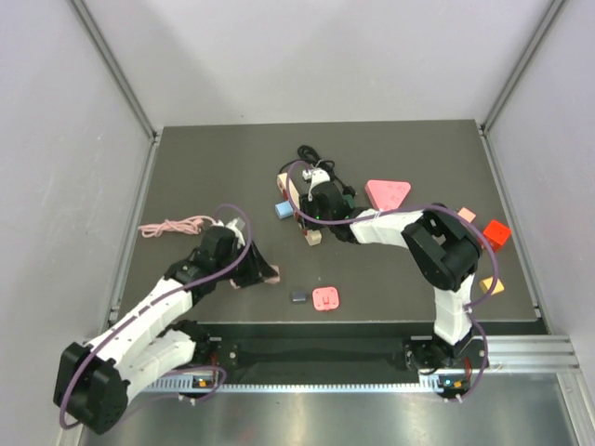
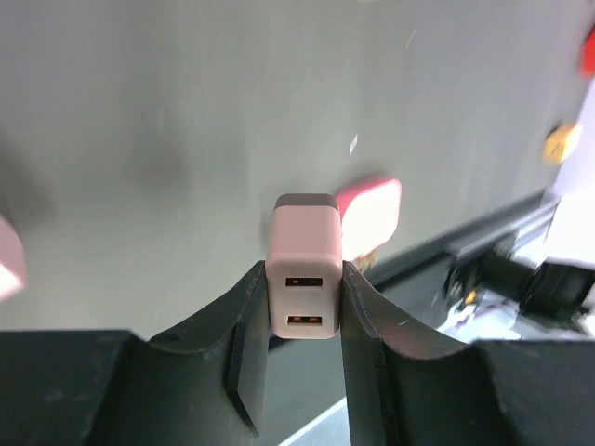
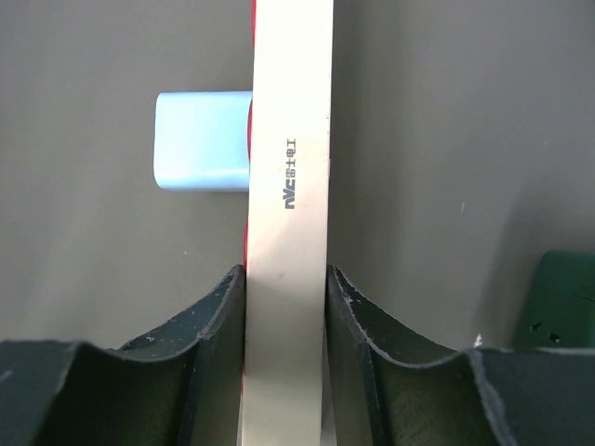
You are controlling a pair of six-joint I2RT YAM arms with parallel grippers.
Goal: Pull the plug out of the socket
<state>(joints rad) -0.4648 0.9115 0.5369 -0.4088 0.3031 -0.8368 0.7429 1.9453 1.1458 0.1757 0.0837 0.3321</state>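
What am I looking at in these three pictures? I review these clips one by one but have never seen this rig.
The overhead view shows two white robot arms bolted at the near edge of a dark table, each ending in a two-finger gripper. The other two pictures come from cameras on the wrists, looking out past each arm's own black fingers.

The left gripper is closed on a pale pink USB charger plug with two ports facing the camera. The right gripper is clamped on a long beige power strip, the socket.

Scattered on the table: a pink coiled cable, a pink triangular block, a light blue block, a red block and a black cord.
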